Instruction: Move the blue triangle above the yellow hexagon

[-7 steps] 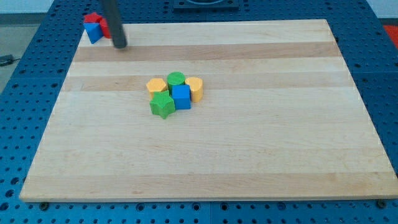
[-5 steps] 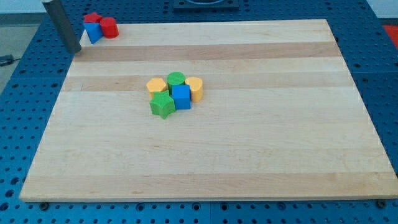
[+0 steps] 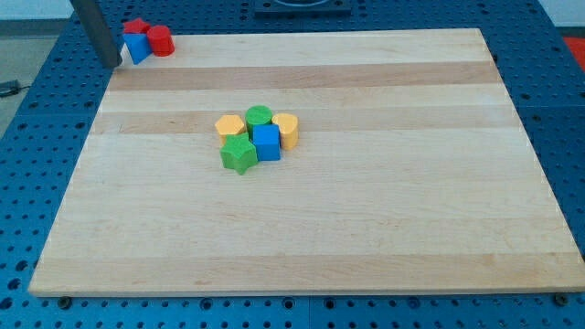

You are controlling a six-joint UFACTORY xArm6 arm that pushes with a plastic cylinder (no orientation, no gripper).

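Observation:
The blue triangle sits at the board's top left corner, touching a red cylinder on its right and another red block behind it. My tip is just left of the blue triangle, at the board's left edge. The yellow hexagon lies near the board's middle, at the left of a tight cluster.
The cluster also holds a green cylinder, a yellow cylinder-like block, a blue cube and a green star. The wooden board lies on a blue perforated table.
My tip has swung from the right of the red and blue blocks to their left, then moved slightly toward the board's far side. No block has moved.

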